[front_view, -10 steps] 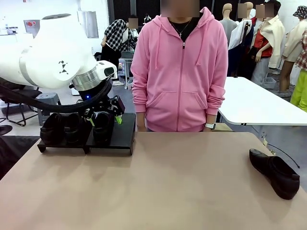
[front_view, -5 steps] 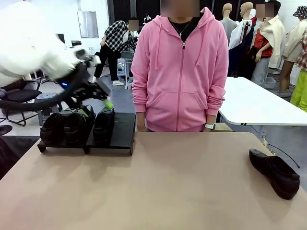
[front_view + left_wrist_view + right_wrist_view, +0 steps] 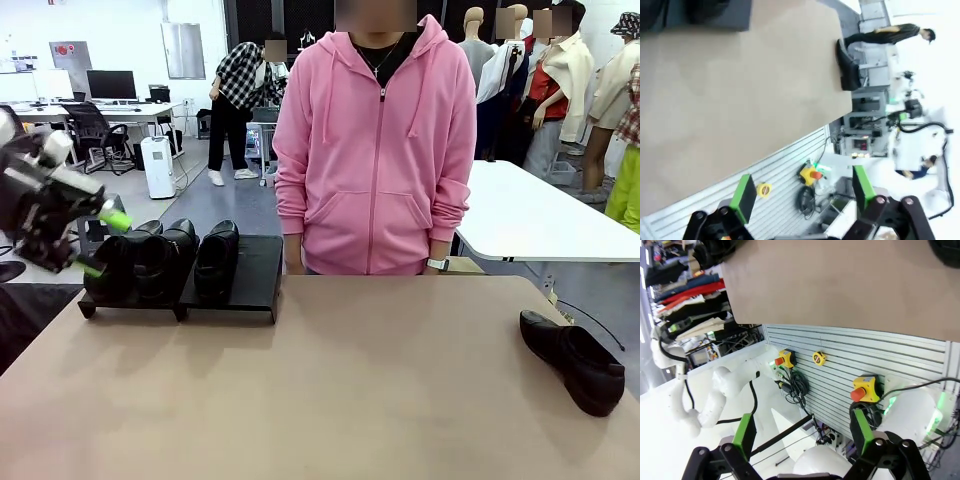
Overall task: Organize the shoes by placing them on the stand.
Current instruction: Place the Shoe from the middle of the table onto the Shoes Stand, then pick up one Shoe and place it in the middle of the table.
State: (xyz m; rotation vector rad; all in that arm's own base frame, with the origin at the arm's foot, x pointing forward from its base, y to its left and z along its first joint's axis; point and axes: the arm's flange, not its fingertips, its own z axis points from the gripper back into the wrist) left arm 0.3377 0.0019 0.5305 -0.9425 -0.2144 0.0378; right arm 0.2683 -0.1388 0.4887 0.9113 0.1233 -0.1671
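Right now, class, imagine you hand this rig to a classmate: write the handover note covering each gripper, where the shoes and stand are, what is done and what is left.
Left gripper: open, empty, at the table's left edge beside the stand.
Right gripper: open, empty, off the table's near edge.
Shoes: three on the stand, two on its left panel, one on the left half of the right panel. The fourth shoe lies on the table near its right edge.
Done: three shoes placed.
Left: pick up the fourth shoe and set it in the free spot on the right panel. A person stands at the far side, hands out of sight.
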